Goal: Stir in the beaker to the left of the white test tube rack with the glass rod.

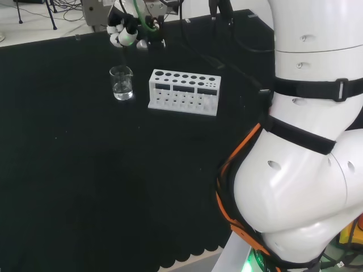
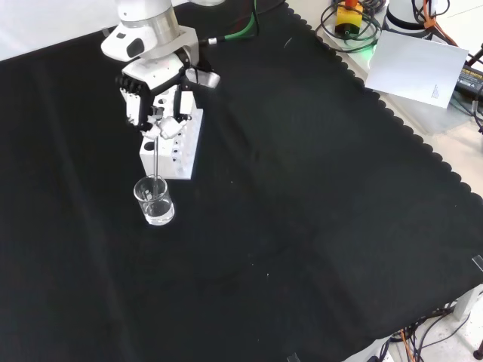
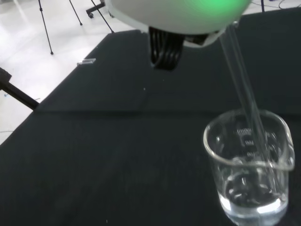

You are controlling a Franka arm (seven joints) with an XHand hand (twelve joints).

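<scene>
in the front view the hand (image 2: 155, 94) is seen above the near end of the white test tube rack (image 2: 181, 147), with its fingers (image 2: 134, 102) curled downward and closed on the upper end of the glass rod (image 2: 156, 170); the rod is pinched, not resting loose; its long axis is held close to vertical in that view, the upper end at the fingers and the lower end pointing down into the beaker (image 2: 155, 201); in the wrist view the glass rod (image 3: 242, 89) is seen slightly tilted, passing over the rim of the beaker (image 3: 249, 169) and reaching down toward its base, where a shallow layer of clear liquid is seen; whether the tip touches the bottom cannot be told.

in the head view the beaker (image 1: 121, 83) is placed on the black cloth (image 1: 85, 187) just left of the white test tube rack (image 1: 184, 92), apart from it; the hand (image 1: 126, 31) is held above and behind the beaker, with the glass rod (image 1: 123, 59) faintly visible as a thin line dropping to the rim; in the front view the beaker is stood nearer the camera than the rack, just beside its near end; the rack's holes are seen unoccupied.
</scene>
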